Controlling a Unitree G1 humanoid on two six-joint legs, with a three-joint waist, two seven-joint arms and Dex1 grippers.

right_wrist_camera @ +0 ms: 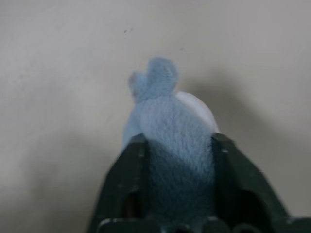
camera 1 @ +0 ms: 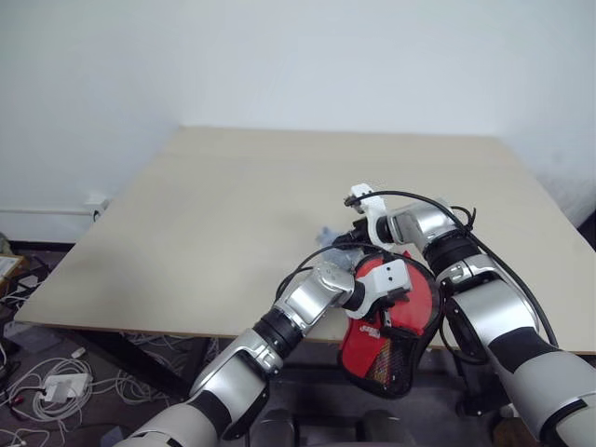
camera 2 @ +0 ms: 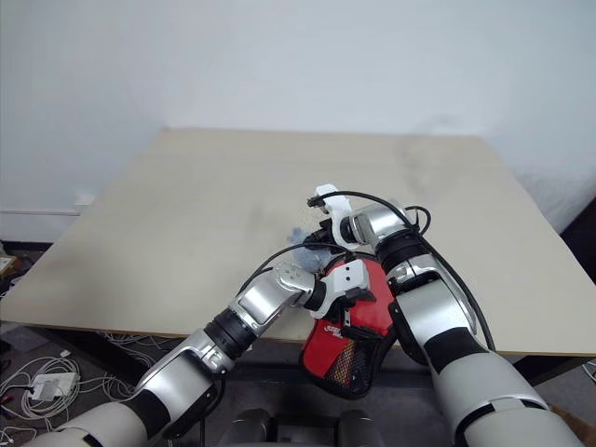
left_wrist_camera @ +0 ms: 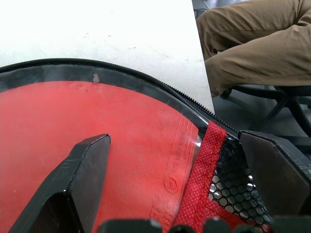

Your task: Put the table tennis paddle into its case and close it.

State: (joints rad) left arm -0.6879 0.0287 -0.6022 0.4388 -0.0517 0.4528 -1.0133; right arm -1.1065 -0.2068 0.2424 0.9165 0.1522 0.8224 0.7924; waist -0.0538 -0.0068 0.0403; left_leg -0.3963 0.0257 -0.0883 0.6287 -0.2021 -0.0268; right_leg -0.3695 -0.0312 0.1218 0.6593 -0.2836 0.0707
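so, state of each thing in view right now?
Soft red paddle-shaped zip case: partly on the table, hanging past its near edge, zip open, red rubber face visible inside.
Round red rubber table tennis paddle: inside the case.
Small fuzzy pale-blue object: on the table, between the right pincer's fingers.
Left pincer: open, straddling the case.
Right pincer: closing on the blue object.
Beige table: level.

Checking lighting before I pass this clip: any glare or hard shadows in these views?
Head views: soft, even light on the pale wooden table, no hard shadows. Left wrist view: the table glares white behind the red-and-black mesh-patched fabric case. Right wrist view: the pale blue fluffy tuft in the right pincer throws a soft shadow.
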